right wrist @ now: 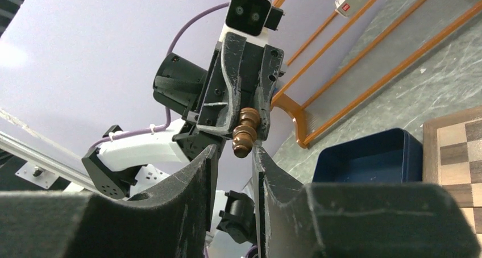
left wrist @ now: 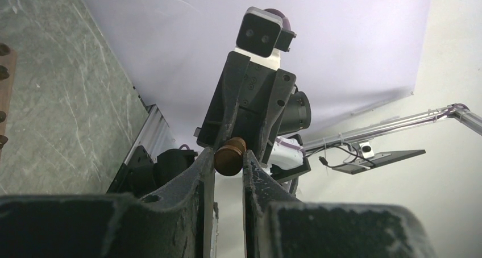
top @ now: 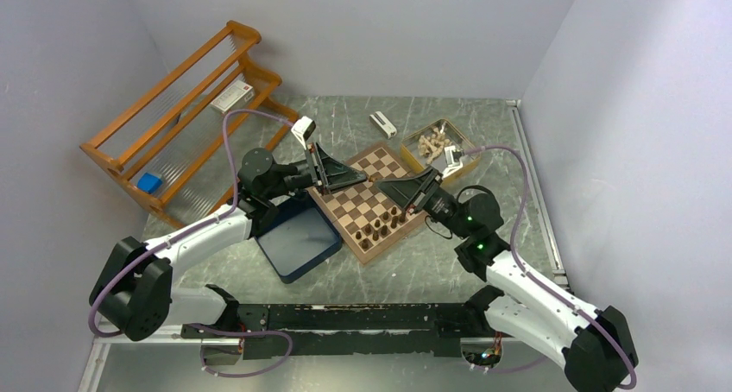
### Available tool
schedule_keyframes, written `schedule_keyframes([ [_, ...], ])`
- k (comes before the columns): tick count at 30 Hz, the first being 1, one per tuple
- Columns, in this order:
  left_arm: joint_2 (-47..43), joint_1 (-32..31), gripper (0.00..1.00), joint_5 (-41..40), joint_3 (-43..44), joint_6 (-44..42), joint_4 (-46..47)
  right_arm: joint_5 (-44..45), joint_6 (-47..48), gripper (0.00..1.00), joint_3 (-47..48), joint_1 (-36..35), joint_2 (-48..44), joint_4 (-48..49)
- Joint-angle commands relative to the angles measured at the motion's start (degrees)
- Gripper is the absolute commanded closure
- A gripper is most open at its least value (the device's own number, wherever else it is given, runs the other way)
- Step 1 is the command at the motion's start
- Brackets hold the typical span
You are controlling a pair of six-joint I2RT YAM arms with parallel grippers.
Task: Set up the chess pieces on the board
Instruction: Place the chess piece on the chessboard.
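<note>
Snugly, left tool [left wrist: 228, 162] around chess piece [right wrist: 245, 134]

The left gripper [right wrist: 247, 126] clamps a dark brown chess piece [right wrist: 245, 134] whose free end pokes between the right gripper's [right wrist: 234, 155] narrowly parted fingers.

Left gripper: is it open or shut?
Shut. The left gripper has its fingers pressed against both sides of a dark chess piece.
</note>
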State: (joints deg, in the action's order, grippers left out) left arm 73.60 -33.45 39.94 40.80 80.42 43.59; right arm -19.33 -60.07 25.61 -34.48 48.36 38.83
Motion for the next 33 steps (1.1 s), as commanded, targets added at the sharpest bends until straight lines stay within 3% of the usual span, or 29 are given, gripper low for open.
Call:
schedule_keyframes([
  [1, 0.1, 0.2, 0.91, 0.7, 0.7, -0.1, 2.7, -0.8, -1.2, 0.68, 0.8, 0.5, 1.7, 2.9],
  [18, 0.2, 0.1, 0.91, 0.9, 0.5, -1.5, 1.1, 0.5, -2.5, 0.81, -0.1, 0.4, 3.7, 6.5],
  [24, -0.5, 0.1, 0.9, 0.7, 0.7, -2.8, -0.7, 0.7, -1.5, 1.0, -1.2, 0.4, 3.8, 8.2],
  [26, -0.9, 0.1, 0.85, 0.5, 1.0, -3.8, -2.0, 1.2, -0.2, 1.0, -1.3, 0.4, 3.3, 7.3],
  [29, -1.9, 0.2, 0.65, -0.3, 1.4, -6.0, -4.5, 2.6, 3.3, 1.0, -0.8, 0.4, 1.7, 2.4],
  [33, -3.0, 0.1, 0.49, -1.2, 3.0, -10.2, -10.2, 4.6, 9.5, 1.0, 0.7, 0.6, -0.3, -5.7],
])
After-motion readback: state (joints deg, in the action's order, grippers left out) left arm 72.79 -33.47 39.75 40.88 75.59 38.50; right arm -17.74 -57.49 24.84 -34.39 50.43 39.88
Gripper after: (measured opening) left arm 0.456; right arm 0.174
